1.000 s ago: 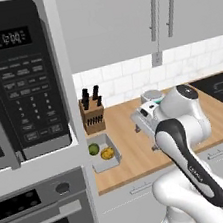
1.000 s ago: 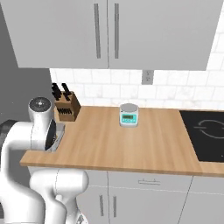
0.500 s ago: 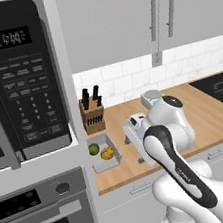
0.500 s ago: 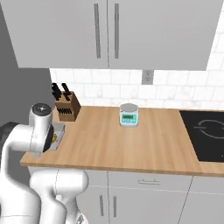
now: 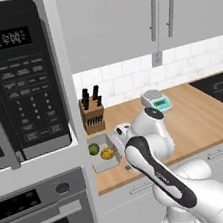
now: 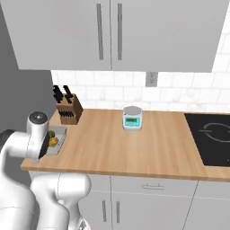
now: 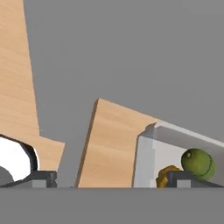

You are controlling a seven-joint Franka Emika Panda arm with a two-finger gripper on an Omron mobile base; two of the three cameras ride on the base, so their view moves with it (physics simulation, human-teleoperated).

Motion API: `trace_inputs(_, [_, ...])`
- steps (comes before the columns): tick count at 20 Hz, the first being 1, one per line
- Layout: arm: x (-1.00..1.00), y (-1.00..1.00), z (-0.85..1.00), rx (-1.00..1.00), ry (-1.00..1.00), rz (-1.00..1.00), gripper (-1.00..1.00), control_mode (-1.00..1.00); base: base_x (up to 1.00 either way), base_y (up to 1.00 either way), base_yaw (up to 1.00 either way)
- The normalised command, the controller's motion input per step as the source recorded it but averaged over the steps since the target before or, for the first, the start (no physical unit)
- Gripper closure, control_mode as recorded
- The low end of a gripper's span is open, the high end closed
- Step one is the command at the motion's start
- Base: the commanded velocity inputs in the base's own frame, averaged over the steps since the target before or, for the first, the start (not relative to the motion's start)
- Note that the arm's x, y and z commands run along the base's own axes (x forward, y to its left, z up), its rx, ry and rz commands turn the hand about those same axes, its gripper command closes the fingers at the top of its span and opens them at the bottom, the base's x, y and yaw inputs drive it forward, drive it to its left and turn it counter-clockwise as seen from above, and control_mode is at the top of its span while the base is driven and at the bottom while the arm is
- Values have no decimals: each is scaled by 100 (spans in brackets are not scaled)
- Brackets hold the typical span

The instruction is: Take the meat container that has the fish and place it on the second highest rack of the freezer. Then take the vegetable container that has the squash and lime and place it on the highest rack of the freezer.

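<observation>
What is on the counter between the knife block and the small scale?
Nothing: in the right base view, only bare wooden counter lies between the knife block and the scale.

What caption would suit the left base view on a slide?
White arm reaching toward the vegetable container holding a lime and squash, beside the knife block on a wooden counter.

I have swung my wrist down toward 9 o'clock, bringing my gripper (image 7: 113, 179) near the vegetable container (image 5: 104, 155) at the counter's left end.
</observation>
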Motion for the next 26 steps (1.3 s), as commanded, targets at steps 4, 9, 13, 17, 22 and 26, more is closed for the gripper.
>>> trace_inputs(4, [62,25,-12,0,0,10,-100,-100,0,0,0])
trace_inputs(9, [53,29,-13,-1,8,7,-100,-100,0,0,0])
trace_inputs(13, [50,46,-16,-4,12,0,-100,-100,0,0,0])
trace_inputs(17, [44,32,-18,-3,10,0,-100,-100,0,0,0])
trace_inputs(22, [42,3,-52,-1,10,0,-100,-100,0,0,0])
trace_inputs(26, [19,0,-61,0,8,0,-100,-100,0,0,0])
